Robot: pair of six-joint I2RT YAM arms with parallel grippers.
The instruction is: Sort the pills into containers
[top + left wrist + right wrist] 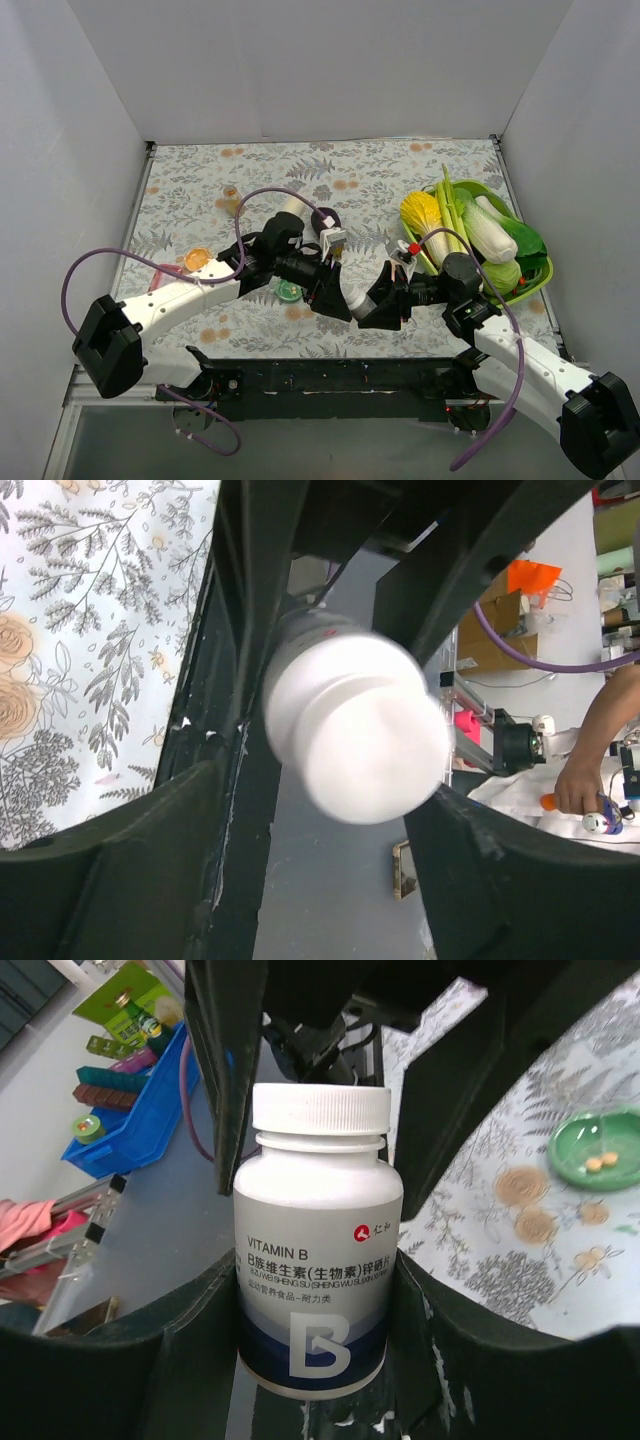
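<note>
- Right gripper [316, 1305] clamps the bottle [318, 1260] body, centre.
- Left gripper [345, 720] jaws stand loose around the cap [370, 750].
- Green dish [565, 1132], right edge, holds two pills [601, 1161].

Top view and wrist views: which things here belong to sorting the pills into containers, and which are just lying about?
Belongs to the job:
Vitamin B bottle
green dish
two pills lying in it
orange dish

Just lying about:
vegetable tray
corn
cabbage
</note>
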